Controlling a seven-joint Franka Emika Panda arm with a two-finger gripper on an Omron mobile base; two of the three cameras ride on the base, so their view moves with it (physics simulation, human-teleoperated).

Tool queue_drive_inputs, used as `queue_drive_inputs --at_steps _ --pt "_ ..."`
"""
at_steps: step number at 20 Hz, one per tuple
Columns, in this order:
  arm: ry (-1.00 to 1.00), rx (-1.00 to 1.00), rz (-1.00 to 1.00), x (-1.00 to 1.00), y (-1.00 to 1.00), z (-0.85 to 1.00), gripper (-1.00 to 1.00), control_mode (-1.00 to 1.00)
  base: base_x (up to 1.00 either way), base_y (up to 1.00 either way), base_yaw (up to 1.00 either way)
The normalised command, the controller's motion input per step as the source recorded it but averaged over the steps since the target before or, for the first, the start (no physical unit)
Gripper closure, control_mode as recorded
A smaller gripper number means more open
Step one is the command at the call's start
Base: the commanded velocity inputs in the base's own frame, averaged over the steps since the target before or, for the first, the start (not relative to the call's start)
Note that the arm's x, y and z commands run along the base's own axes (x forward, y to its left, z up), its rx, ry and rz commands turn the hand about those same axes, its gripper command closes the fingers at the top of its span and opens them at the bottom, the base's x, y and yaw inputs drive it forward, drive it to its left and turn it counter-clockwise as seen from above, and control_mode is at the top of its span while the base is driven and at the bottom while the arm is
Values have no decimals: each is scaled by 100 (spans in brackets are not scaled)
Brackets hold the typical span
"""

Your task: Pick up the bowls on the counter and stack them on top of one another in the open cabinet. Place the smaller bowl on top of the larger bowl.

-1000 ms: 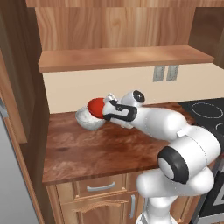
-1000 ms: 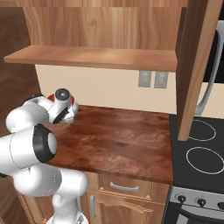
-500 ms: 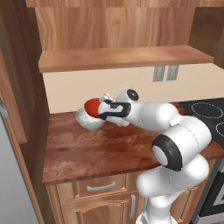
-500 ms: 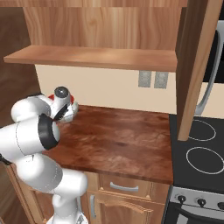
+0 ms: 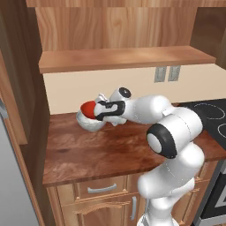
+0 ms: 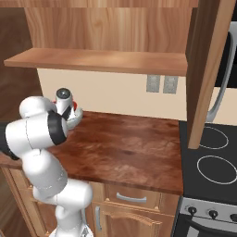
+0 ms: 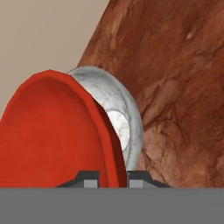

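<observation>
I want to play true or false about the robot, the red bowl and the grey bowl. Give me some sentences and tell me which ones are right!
1. The gripper pinches the rim of the shallow glossy red bowl. True.
2. The deep mottled grey-white bowl sits on the cabinet shelf. False: it rests on the dark reddish-brown wooden counter.
3. The red bowl is over the grey-white bowl. True.
4. The open cabinet's light wooden shelf holds a bowl. False: no bowl is on it.
5. The black stovetop has a pot on it. False: no pot stands there.
</observation>
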Motion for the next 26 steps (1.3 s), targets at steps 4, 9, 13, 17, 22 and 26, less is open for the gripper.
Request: queue_drive_inputs --at_steps 4,9,13,17,22,26 --pt "4 0 0 22 7 -20 100 -100 0 0 0" --pt "1 0 0 31 6 -8 100 -100 0 0 0" --pt "1 0 -1 32 12 -10 100 -100 0 0 0" --pt "2 0 0 28 13 -16 100 -100 0 0 0" --pt "2 0 0 23 12 -22 100 -100 0 0 0" --pt "0 0 0 22 8 -17 100 -100 0 0 0"
